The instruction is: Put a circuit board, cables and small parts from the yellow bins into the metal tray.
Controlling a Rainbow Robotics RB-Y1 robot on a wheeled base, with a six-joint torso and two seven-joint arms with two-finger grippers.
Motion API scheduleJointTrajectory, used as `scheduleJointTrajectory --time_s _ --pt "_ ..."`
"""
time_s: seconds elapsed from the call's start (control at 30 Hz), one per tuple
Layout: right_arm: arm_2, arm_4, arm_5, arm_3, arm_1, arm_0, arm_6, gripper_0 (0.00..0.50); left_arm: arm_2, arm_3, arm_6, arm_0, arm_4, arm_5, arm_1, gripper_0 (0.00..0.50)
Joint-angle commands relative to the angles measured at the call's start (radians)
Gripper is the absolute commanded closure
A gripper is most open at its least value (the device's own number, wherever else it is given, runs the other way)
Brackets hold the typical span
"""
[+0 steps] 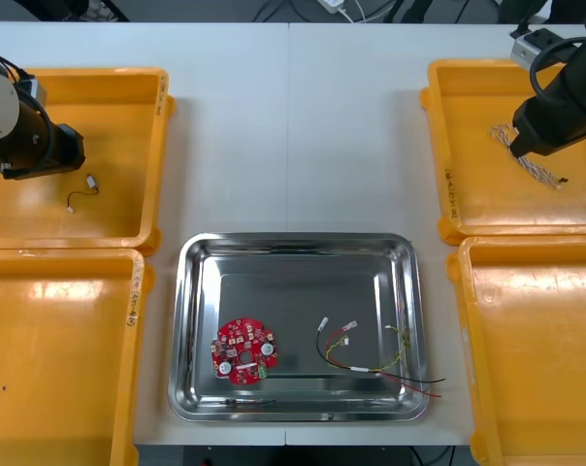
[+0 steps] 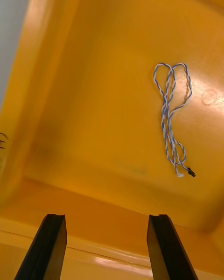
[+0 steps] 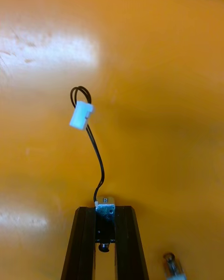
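In the left wrist view my left gripper (image 3: 105,235) is shut on a small metal part (image 3: 105,208). A black cable (image 3: 99,161) runs from the part to a white plug (image 3: 81,115) over the orange bin floor. The left arm (image 1: 31,146) is over the far left yellow bin (image 1: 128,155). My right gripper (image 2: 107,242) is open above the far right yellow bin (image 1: 468,184). A twisted blue and white cable (image 2: 170,116) lies on that bin's floor beyond the fingers, showing in the front view as the same cable (image 1: 536,167). The metal tray (image 1: 191,291) holds a round red circuit board (image 1: 243,351) and a red and yellow cable (image 1: 371,357).
A small part with a short cable (image 1: 84,191) shows just right of the left arm in the far left bin. Another small metal piece (image 3: 171,265) lies beside the left fingers. The two near yellow bins (image 1: 60,359) (image 1: 536,349) flank the tray.
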Motion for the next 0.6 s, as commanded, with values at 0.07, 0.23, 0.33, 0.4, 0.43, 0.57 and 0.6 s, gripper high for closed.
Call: scheduleJointTrajectory --time_s 0.07,0.23,0.33,0.4,0.43,0.57,0.6 --pt "-0.076 0.031 -0.05 0.098 -0.035 -0.073 0.16 0.0 0.073 -0.108 -0.098 -0.017 0.005 0.115 0.037 0.5" --pt "-0.093 0.061 -0.093 0.176 -0.035 -0.093 0.235 0.0 0.099 -0.185 -0.084 -0.011 -0.008 0.214 0.043 0.5" --pt "-0.108 0.08 -0.112 0.243 -0.034 -0.124 0.274 0.0 0.113 -0.248 -0.073 -0.01 -0.019 0.289 0.045 0.5" --pt "-0.113 0.089 -0.116 0.274 -0.034 -0.135 0.277 0.0 0.117 -0.278 -0.065 -0.008 -0.027 0.324 0.045 0.5" --pt "-0.119 0.095 -0.121 0.288 -0.035 -0.141 0.28 0.0 0.122 -0.301 -0.059 -0.005 -0.031 0.349 0.045 0.5" --pt "-0.123 0.133 -0.145 0.32 -0.035 -0.152 0.284 0.0 0.139 -0.407 -0.035 0.029 -0.036 0.396 0.045 0.5" --pt "-0.123 0.147 -0.155 0.326 -0.034 -0.153 0.283 0.0 0.139 -0.436 -0.027 0.039 -0.036 0.405 0.045 0.5"
